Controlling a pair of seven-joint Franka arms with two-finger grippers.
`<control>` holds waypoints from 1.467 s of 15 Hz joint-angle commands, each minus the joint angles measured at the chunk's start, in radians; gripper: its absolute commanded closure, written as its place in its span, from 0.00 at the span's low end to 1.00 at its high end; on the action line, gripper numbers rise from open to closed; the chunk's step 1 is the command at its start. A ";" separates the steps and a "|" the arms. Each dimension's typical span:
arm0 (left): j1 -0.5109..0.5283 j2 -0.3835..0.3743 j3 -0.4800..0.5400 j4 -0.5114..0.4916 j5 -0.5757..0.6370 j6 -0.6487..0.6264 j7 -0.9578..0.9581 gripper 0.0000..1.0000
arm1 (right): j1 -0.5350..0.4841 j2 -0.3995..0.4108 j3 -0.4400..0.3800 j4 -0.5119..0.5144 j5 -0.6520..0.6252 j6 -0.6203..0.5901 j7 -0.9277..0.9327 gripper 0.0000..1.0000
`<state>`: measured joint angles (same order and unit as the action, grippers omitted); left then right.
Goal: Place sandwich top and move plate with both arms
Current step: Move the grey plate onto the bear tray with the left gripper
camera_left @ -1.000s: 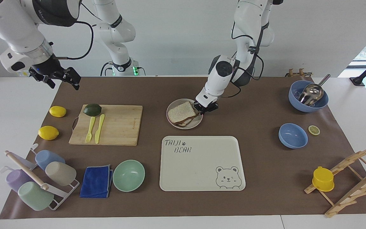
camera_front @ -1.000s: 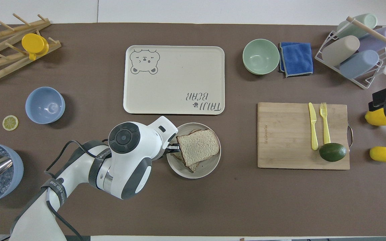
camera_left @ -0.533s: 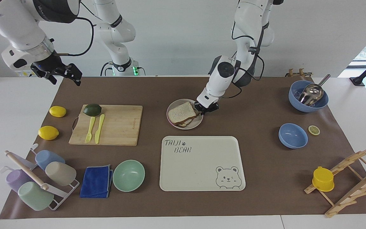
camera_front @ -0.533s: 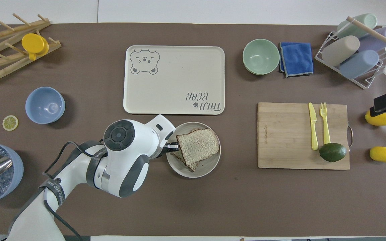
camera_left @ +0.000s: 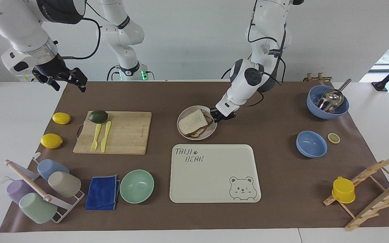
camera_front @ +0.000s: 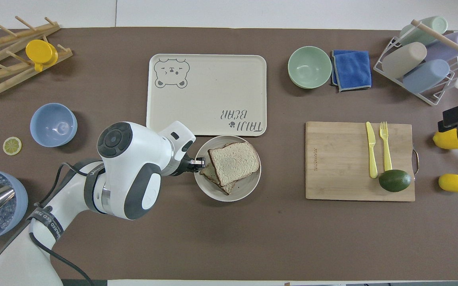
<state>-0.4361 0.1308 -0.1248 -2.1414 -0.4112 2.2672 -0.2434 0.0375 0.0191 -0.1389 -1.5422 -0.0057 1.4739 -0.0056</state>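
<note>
The left gripper (camera_left: 214,114) pinches the rim of the plate (camera_left: 211,133) at frame centre. The sandwich top (camera_left: 192,121) lies on another slice on that plate, just above the tray (camera_left: 214,173). At upper left the right gripper (camera_left: 67,80) hangs over the table corner; it is open.

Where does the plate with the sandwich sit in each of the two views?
Facing view: the plate lies mid-table, just above the tray's lettered corner, with the left gripper at its rim.
Overhead view: the plate lies just below the tray, with the left gripper at its rim.
Shared landmark: the tray's TAIJI BEAR lettering, next to the plate in both.
</note>
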 commanded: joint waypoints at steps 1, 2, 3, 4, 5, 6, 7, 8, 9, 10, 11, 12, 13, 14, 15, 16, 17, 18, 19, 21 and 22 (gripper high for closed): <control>0.057 -0.022 0.001 0.081 -0.046 -0.116 0.044 1.00 | -0.001 -0.021 0.001 -0.029 0.009 0.026 -0.017 0.00; 0.077 -0.017 0.001 0.112 -0.046 -0.142 0.044 1.00 | 0.001 -0.021 0.002 -0.029 0.007 0.020 -0.019 0.00; 0.088 -0.008 0.004 0.145 -0.044 -0.152 0.045 1.00 | 0.004 -0.021 0.002 -0.029 0.007 0.019 -0.017 0.00; 0.091 0.001 0.007 0.167 -0.044 -0.141 0.053 1.00 | 0.008 -0.021 0.002 -0.029 0.007 0.016 -0.017 0.00; 0.103 0.015 0.007 0.187 -0.044 -0.133 0.055 1.00 | 0.009 -0.021 0.002 -0.029 0.007 0.011 -0.016 0.00; 0.126 0.027 0.007 0.210 -0.043 -0.132 0.056 1.00 | 0.007 -0.021 0.002 -0.029 0.007 0.011 -0.016 0.00; 0.141 0.038 0.007 0.228 -0.040 -0.132 0.062 1.00 | 0.008 -0.021 0.002 -0.029 0.007 0.010 -0.017 0.00; 0.157 0.062 0.008 0.263 -0.032 -0.132 0.067 1.00 | 0.007 -0.021 0.002 -0.029 0.007 0.010 -0.017 0.00; 0.158 0.100 0.008 0.309 -0.032 -0.141 0.065 1.00 | 0.007 -0.021 0.002 -0.029 0.007 0.010 -0.019 0.00; 0.160 0.125 0.010 0.343 -0.032 -0.147 0.065 1.00 | 0.007 -0.021 0.002 -0.027 0.007 0.010 -0.019 0.00; 0.161 0.150 0.010 0.369 -0.032 -0.144 0.065 1.00 | 0.007 -0.021 0.002 -0.027 0.007 0.010 -0.022 0.00; 0.169 0.176 0.011 0.397 -0.032 -0.143 0.065 1.00 | 0.007 -0.019 0.002 -0.027 0.007 0.011 -0.022 0.00; 0.178 0.209 0.011 0.435 -0.032 -0.144 0.065 1.00 | 0.007 -0.019 0.002 -0.025 0.007 0.011 -0.022 0.00; 0.180 0.249 0.011 0.481 -0.031 -0.149 0.062 1.00 | 0.007 -0.021 0.002 -0.027 0.007 0.010 -0.022 0.00; 0.181 0.295 0.013 0.532 -0.031 -0.150 0.062 1.00 | 0.007 -0.021 0.002 -0.027 0.007 0.010 -0.020 0.00; 0.189 0.338 0.014 0.573 -0.031 -0.149 0.061 1.00 | 0.007 -0.021 0.002 -0.027 0.007 0.011 -0.020 0.00; 0.195 0.369 0.016 0.600 -0.029 -0.147 0.061 1.00 | 0.007 -0.021 0.002 -0.027 0.007 0.010 -0.022 0.00; 0.207 0.397 0.016 0.620 -0.026 -0.146 0.062 1.00 | 0.007 -0.021 0.002 -0.027 0.007 0.008 -0.022 0.00; 0.215 0.426 0.016 0.644 -0.017 -0.140 0.062 1.00 | 0.007 -0.021 0.002 -0.027 0.007 0.008 -0.022 0.00; 0.217 0.454 0.016 0.660 0.020 -0.106 0.065 1.00 | 0.007 -0.021 0.002 -0.027 0.007 0.002 -0.020 0.00; 0.215 0.455 0.014 0.654 0.032 -0.072 0.065 1.00 | 0.007 -0.021 0.002 -0.027 0.007 -0.003 -0.020 0.00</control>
<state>-0.2224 0.5621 -0.1059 -1.5310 -0.4044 2.1682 -0.1863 0.0491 0.0191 -0.1386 -1.5463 -0.0057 1.4777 -0.0057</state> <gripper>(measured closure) 0.960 0.000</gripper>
